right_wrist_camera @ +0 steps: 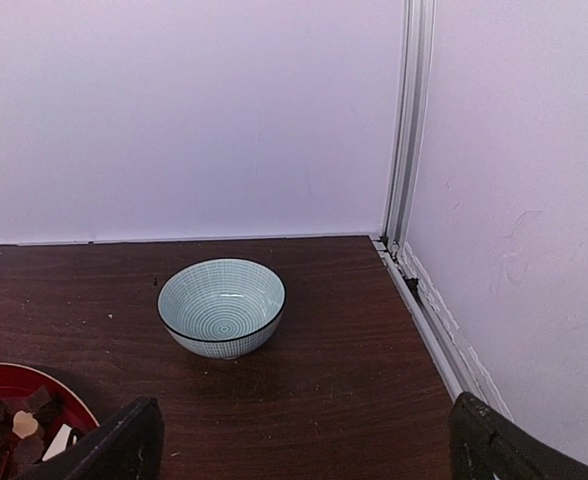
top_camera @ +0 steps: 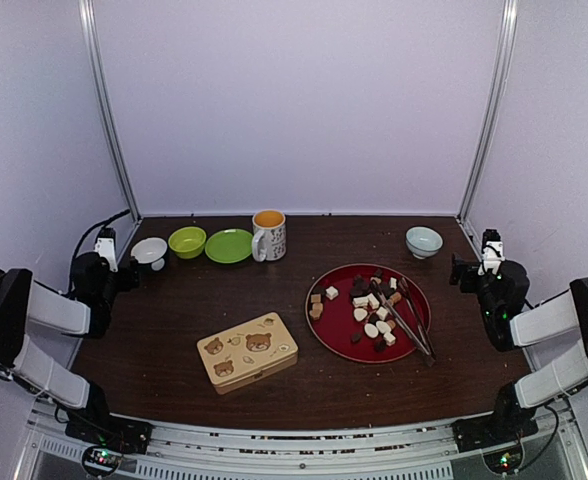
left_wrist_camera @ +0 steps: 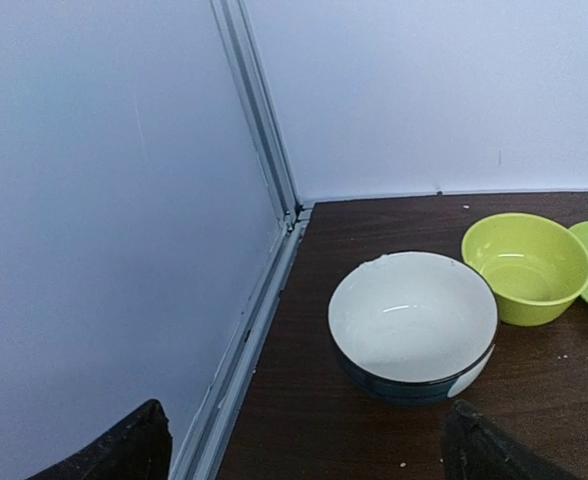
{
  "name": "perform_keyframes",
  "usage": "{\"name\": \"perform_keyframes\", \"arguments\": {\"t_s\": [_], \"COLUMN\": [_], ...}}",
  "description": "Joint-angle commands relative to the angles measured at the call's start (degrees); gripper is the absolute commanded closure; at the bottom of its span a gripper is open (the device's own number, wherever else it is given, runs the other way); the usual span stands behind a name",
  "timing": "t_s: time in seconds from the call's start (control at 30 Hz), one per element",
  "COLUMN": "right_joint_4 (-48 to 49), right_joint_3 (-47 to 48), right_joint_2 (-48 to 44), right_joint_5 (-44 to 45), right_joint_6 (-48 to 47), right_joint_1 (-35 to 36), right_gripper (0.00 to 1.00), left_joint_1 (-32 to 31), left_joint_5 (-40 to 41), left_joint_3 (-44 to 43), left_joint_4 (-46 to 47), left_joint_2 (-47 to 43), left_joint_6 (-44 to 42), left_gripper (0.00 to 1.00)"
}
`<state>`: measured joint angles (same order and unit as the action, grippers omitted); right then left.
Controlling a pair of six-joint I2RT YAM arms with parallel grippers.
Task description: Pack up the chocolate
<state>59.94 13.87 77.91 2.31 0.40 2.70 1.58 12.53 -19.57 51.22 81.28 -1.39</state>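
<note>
The chocolate is a heap of dark, tan and white pieces on a red plate right of the table's middle. A corner of the heap shows at the lower left of the right wrist view. Thin dark tongs lie across the plate's right side. A cream tin with bear pictures lies with its lid on, near the front centre. My left gripper hangs open at the far left, facing a white bowl. My right gripper is open at the far right, holding nothing.
Along the back stand a white bowl, a green bowl, a green plate and a mug. A pale blue ringed bowl sits at the back right. White walls and metal posts close in both sides.
</note>
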Motion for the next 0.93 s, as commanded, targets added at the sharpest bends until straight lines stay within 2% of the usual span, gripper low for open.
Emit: {"name": "perform_keyframes", "arguments": {"t_s": [0.0,0.9], "right_joint_4": [1.64,1.33], "right_joint_3": [0.92,1.08], "right_joint_2": [-0.04,-0.01], "right_joint_5": [-0.53,-0.55], "right_joint_6": [0.39,0.39], "right_joint_1": [-0.30,-0.32], "right_gripper": [0.00,0.00], "left_joint_1": [0.28,0.30], "left_joint_5": [-4.01,-4.12], "left_joint_3": [0.51,0.59], "left_joint_4": [6.67,6.86], "left_joint_2": [0.49,0.38], "left_joint_6": [0.23,0.16], "left_gripper": [0.02,0.02]}}
